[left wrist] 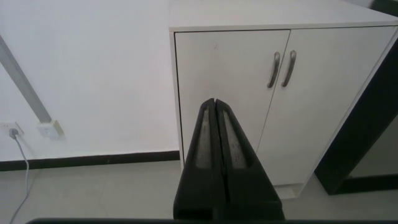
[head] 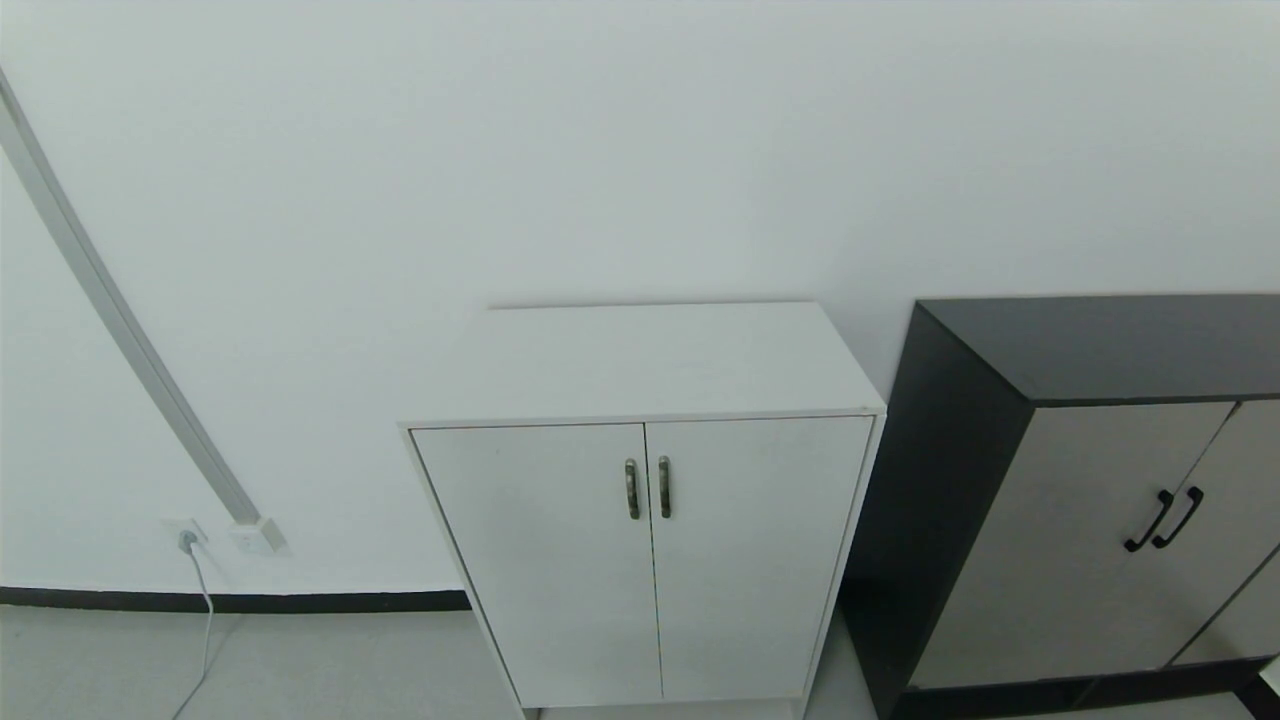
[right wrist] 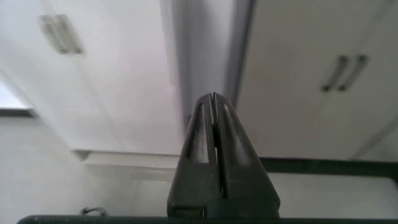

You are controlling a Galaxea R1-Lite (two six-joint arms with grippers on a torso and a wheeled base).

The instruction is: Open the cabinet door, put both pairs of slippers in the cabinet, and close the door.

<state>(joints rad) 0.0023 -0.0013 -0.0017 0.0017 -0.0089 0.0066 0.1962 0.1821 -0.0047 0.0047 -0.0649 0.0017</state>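
A: Quick check. Where's our left end effector (left wrist: 215,107)?

B: We've got it clenched, fingers (left wrist: 202,143) pressed flat together w/ nothing btw them. It hangs in open air in front of the white cabinet (left wrist: 230,74), apart from it and touching nothing.

A: And the right end effector (right wrist: 214,102)?

B: Same. It's clamped tight, just a hairline seam down the middle, and empty. We see it hang facing the strip where the white cabinet's front sits next to the dark cabinet (right wrist: 311,93). No contact w/ either.

A: The white cabinet itself?

B: From the head view we see it stand on the floor (head: 300,660) w/ its back to the wall (head: 600,150). Both doors (head: 545,560) are flush shut. Its two upright handles (head: 632,488) sit side by side at the centre seam, in the upper part of the doors.

A: What's next to it?

B: The dark cabinet is just beside it on the robot's right. Its grey doors (head: 1060,540) are shut too, and its black handles (head: 1160,520) are paired at their seam. On the robot's left, low on the wall, we see a socket (head: 185,538) w/ a cable (head: 207,620) dropping to the floor. A conduit (head: 110,300) slants down the wall to a small box (head: 258,536) just beside the socket.
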